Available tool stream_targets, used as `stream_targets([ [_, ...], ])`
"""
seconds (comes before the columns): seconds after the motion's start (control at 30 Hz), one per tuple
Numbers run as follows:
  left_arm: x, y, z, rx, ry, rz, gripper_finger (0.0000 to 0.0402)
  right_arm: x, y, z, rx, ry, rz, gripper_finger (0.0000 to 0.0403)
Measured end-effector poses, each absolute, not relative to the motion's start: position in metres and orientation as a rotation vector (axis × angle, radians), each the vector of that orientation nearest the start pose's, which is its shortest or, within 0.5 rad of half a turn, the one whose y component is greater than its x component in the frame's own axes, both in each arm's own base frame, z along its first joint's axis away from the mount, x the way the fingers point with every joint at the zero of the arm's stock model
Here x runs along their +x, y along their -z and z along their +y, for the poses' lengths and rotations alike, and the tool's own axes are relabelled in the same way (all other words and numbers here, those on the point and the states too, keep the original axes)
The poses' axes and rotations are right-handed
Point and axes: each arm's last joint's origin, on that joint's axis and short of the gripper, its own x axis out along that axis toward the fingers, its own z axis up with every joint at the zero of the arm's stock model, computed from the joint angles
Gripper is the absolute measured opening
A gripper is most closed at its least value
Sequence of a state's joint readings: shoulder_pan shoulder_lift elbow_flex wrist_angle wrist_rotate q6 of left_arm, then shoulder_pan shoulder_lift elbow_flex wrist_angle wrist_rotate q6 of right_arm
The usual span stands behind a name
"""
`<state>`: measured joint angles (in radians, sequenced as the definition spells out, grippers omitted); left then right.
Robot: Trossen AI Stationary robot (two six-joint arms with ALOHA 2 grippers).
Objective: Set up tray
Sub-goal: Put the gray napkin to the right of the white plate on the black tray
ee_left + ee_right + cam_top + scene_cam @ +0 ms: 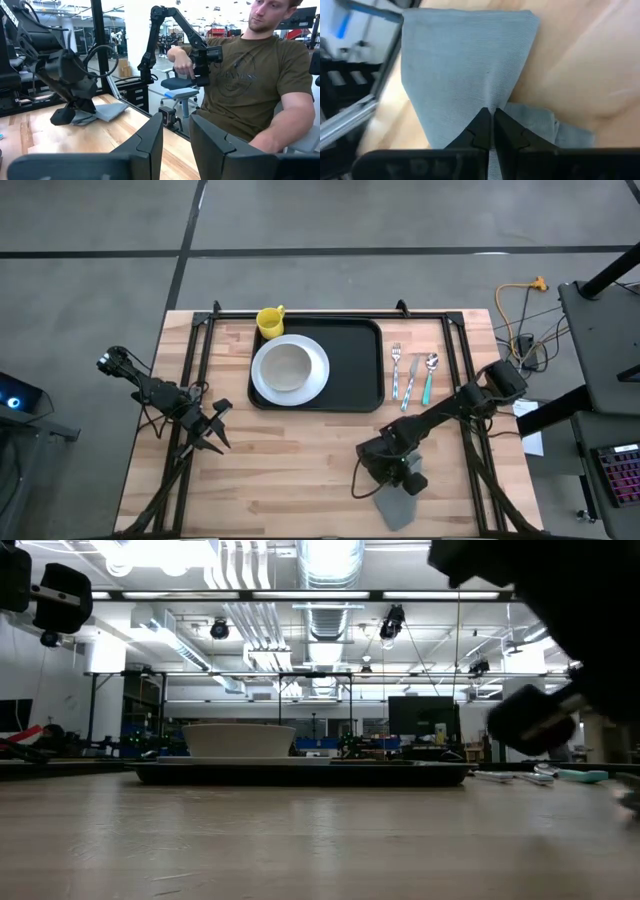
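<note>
The black tray (350, 370) lies at the table's far middle, and in the low view the tray (300, 773) shows edge-on. On its left half rests a white plate with a bowl (290, 369). A yellow cup (270, 320) stands at its far left corner. A fork, knife and teal-handled spoon (412, 375) lie on the wood right of the tray. A grey cloth napkin (397, 505) lies by the near edge, under my right gripper (405, 480), which is shut on it. My left gripper (215, 430) hovers open over the left side, touching nothing. My right gripper (492, 131) pinches a raised ridge of the grey napkin (492, 102) between its two fingertips, coming from above and slanting down. The wide flat part (465, 60) spreads on the wood beyond the fingers. A bunched part (540, 125) lies beside them.
A person (250, 75) sits just beyond the middle of the table's near edge, one hand on a separate arm's handle. Black frame rails (200, 370) run along the table's left, right and far sides. Bare wood (290, 460) lies between the tray and the near edge.
</note>
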<state>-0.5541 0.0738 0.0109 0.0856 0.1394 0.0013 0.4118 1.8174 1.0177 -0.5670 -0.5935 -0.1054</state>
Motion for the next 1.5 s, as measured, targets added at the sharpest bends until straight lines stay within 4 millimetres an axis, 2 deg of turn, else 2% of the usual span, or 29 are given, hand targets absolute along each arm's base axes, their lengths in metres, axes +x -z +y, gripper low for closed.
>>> stream_targets([
  [0.23,0.084,-0.170,-0.057,-0.003,0.694,-0.023,0.0077,0.307,-0.153,0.133,-0.063,-0.881,1.235,0.0009],
  [0.5,0.084,-0.170,-0.057,-0.003,0.694,-0.023,0.0077,0.329,-0.177,0.131,-0.294,-0.767,1.102,0.0009],
  [0.8,0.084,-0.170,-0.057,-0.004,0.693,-0.023,0.0077,0.342,-0.199,0.123,-0.487,-0.533,1.028,0.0008],
  [1.0,0.084,-0.170,-0.057,-0.003,0.694,-0.022,0.0077,0.342,-0.218,0.114,-0.601,-0.400,0.949,0.0008],
  [1.3,0.084,-0.169,-0.057,-0.002,0.693,-0.016,0.0077,0.331,-0.272,0.099,-0.749,-0.118,0.688,0.0008],
  [1.5,0.085,-0.169,-0.057,-0.001,0.694,-0.012,0.0077,0.323,-0.294,0.068,-0.733,0.030,0.521,0.0008],
])
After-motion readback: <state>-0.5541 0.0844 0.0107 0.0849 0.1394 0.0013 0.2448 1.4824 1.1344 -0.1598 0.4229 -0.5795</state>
